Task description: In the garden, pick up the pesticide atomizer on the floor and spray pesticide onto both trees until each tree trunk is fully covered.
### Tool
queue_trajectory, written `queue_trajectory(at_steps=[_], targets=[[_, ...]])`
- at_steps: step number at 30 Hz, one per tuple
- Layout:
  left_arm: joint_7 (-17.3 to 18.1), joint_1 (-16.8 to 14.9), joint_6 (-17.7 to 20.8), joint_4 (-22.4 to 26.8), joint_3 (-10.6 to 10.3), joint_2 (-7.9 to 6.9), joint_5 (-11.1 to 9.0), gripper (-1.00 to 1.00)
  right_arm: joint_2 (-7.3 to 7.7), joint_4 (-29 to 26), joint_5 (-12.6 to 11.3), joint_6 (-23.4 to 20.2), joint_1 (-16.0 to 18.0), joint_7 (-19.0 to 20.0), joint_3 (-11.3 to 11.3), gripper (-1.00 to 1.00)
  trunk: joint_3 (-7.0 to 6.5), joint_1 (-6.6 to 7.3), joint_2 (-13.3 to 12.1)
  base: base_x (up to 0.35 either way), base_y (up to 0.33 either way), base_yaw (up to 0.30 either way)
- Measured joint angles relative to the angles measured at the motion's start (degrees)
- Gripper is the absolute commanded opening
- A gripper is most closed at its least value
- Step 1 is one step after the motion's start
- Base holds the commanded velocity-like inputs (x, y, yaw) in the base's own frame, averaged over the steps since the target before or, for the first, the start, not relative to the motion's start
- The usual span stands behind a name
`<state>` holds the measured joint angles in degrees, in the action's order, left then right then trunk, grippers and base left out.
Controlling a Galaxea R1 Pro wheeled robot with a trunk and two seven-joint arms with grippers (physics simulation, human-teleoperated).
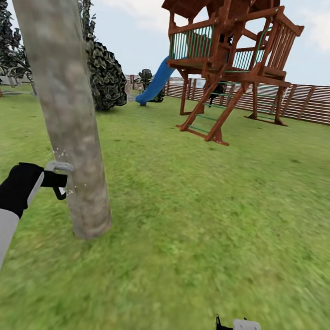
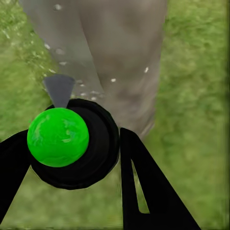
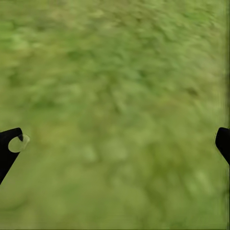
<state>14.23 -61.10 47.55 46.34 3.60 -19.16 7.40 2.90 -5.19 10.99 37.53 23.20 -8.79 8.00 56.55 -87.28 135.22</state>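
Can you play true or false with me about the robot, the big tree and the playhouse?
1. The left claw holds a sprayer with a green ball. True.
2. The sprayer points at the tree trunk. True.
3. The right claw is holding a bucket. False: it is open, over grass.
4. The playhouse has a red slide. False: the slide is blue.

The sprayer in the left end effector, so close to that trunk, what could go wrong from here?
1. The sprayer sits low beside the tree trunk; droplets show only near the base, so the upper trunk may stay uncovered.
2. The left end effector nearly touches the bark and could bump it.
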Motion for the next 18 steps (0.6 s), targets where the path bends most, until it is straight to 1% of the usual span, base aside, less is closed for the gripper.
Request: queue_trajectory(at_steps=[9,16,18], targets=[[0.0,-0.1,0.0,-0.5,-0.1,-0.13,0.1,-1.00,0.00,0.0,0.0,0.0,0.0,0.0,0.0,1.00,0.00,0.00,0.0,0.139,-0.269,0.012],[0.0,0.1,0.0,-0.7,-0.2,-0.26,0.0,-1.00,-0.03,0.0,0.0,0.0,0.0,0.0,0.0,1.00,0.00,0.00,0.0,0.139,-0.269,0.254],[0.0,0.9,0.0,-0.7,-0.2,-0.26,0.0,-1.00,-0.01,0.0,0.0,0.0,0.0,0.0,0.0,1.00,0.00,0.00,0.0,0.139,-0.269,0.277]])
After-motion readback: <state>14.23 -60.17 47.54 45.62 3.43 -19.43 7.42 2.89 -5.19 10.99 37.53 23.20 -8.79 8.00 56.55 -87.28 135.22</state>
